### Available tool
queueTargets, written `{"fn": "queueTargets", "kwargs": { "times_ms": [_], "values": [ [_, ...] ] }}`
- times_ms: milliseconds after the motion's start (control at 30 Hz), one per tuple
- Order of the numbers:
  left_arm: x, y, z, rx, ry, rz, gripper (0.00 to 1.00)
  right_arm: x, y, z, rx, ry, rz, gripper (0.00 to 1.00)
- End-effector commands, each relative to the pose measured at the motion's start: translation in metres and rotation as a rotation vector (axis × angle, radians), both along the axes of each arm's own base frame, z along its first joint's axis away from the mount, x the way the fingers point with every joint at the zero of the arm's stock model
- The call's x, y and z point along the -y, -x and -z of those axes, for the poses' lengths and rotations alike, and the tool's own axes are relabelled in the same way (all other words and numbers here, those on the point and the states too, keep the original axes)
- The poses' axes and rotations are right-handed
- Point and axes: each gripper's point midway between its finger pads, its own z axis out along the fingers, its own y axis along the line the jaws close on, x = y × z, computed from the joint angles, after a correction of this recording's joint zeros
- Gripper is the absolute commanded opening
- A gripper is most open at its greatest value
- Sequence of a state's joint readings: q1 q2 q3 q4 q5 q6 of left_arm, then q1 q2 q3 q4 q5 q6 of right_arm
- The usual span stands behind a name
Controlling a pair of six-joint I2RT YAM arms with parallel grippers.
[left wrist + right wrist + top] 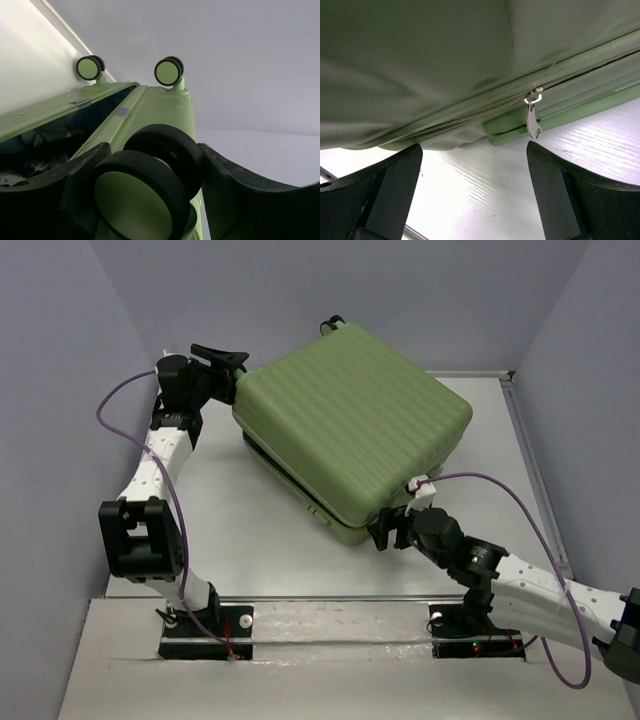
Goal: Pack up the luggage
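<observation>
Two arms are on the big light-green ribbed hard-shell suitcase (355, 420), which lies between them with its lid slightly ajar. Zip-up stage, I'd say. Right gripper (385, 532) gapes wide, with the small silver metal zipper pull (533, 120) dangling just ahead, untouched. Left gripper (232, 365) straddles a black-and-green wheel (145, 185); can't tell if it's pinching. Next the right needs to close on that pull.

Arm hardware, both units, as we find it.
We record white perforated links on the left arm (160, 462) and right arm (545, 588), black joint housings, a black left gripper (238, 368) and right gripper (386, 535), a purple cable (118, 398) along each arm, and black base plates (205, 638) with red wiring.
</observation>
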State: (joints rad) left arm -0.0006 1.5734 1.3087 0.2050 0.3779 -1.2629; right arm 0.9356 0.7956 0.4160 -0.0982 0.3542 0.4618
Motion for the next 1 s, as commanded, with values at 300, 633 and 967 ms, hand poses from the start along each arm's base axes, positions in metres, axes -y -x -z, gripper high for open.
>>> {"fn": "queueTargets", "kwargs": {
  "times_ms": [300, 633, 967],
  "values": [
    [-0.022, 0.031, 0.004, 0.129, -0.054, 0.054, 0.06, 0.010, 0.014, -0.030, -0.013, -0.082, 0.005, 0.74],
    [-0.046, 0.011, 0.000, 0.134, -0.242, 0.003, 0.96, -0.019, 0.021, -0.029, -0.029, -0.106, -0.138, 0.58],
    [-0.090, 0.101, -0.034, 0.239, -0.603, -0.373, 0.99, -0.032, 0.019, -0.047, -0.056, -0.135, -0.153, 0.44]
  ]
}}
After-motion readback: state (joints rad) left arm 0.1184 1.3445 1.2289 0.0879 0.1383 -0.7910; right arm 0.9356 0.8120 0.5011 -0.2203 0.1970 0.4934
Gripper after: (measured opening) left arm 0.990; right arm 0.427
